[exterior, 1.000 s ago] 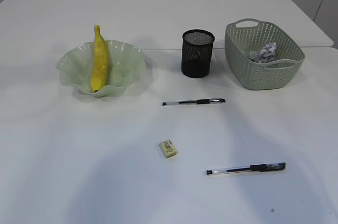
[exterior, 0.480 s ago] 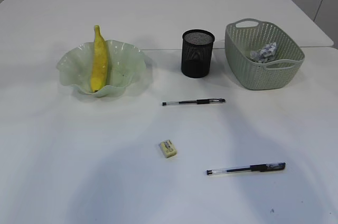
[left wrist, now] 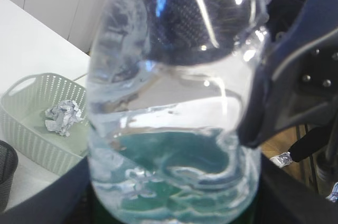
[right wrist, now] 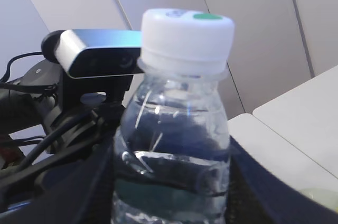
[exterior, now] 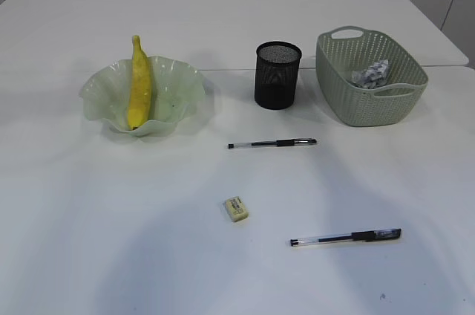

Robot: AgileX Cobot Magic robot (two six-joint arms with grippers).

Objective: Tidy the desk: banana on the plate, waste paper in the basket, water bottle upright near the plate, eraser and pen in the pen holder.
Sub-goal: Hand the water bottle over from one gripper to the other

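- The white tabletop looks the same as a second ago; nothing on it has moved.
- The banana lies in the plate, and the waste paper is in the basket.
- The eraser and two pens wait near the pen holder.
- Both hands seem to clamp the water bottle, held up high.

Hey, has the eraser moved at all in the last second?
No. The eraser lies at the same spot below the pen holder, between the two pens.
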